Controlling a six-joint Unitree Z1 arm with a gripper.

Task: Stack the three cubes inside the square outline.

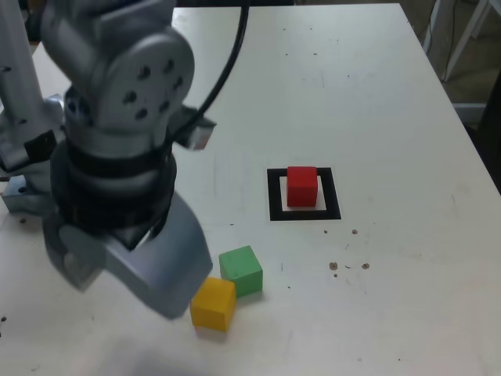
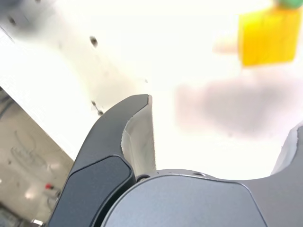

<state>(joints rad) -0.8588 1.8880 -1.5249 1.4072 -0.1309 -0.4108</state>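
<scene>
The red cube (image 1: 302, 186) sits inside the black square outline (image 1: 275, 196) near the table's middle. The green cube (image 1: 241, 270) and the yellow cube (image 1: 213, 304) lie touching each other nearer the front, left of the outline in the exterior view. My gripper (image 1: 125, 288) hangs low, just left of the yellow cube in the exterior view, open with nothing in it. In the wrist view the yellow cube (image 2: 270, 38) lies ahead of and off to one side of the open gripper (image 2: 220, 125). A sliver of the green cube (image 2: 289, 4) shows beyond it.
The arm's base and clamp (image 1: 23, 168) stand at the exterior view's left, with a black cable (image 1: 227, 66) running back. Small dark specks (image 1: 348, 265) dot the white table (image 1: 376, 94). The table's right edge (image 1: 470, 149) drops to the floor.
</scene>
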